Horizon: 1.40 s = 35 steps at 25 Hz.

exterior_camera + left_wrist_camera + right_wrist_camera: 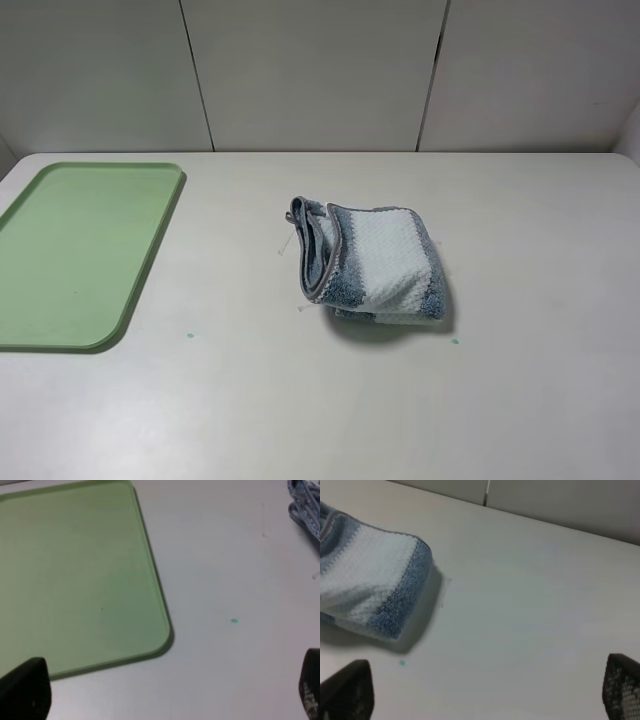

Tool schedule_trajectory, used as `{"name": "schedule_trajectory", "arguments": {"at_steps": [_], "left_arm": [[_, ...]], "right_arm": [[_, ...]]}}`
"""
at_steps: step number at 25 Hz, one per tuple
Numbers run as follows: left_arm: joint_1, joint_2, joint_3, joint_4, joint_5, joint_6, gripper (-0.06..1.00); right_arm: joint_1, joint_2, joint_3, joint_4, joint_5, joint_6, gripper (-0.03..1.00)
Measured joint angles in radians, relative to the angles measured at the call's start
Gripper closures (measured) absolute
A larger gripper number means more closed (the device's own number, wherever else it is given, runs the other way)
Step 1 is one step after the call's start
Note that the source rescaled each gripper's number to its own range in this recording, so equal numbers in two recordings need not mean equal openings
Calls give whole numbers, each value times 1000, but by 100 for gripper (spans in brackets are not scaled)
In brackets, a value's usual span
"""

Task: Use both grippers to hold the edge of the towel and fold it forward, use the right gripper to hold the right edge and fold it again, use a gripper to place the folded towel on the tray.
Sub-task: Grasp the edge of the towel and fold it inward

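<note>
the towel (375, 265) is lying folded on the tabletop (300, 400). left end effector (168, 692) and right end effector (483, 692) are gaping wide, gripping nothing.

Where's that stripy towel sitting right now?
In the high camera view the towel lies folded on the white table, just right of centre. It is well apart from the green tray at the left edge.

Bright, even, diffuse light from above. Towel (375, 265) throws a dark soft-edged shadow along its lower right side on the table (520, 380). Exterior view sharp — both wrist views softer, black fingertips (347, 690) at the frame edge blurred, out of focus
</note>
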Motion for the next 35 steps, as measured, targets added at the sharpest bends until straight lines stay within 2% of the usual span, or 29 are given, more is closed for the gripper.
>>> {"name": "schedule_trajectory", "arguments": {"at_steps": [35], "left_arm": [[0, 0, 0, 10, 0, -16, -5]], "right_arm": [[0, 0, 0, 0, 0, 0, -3]]}}
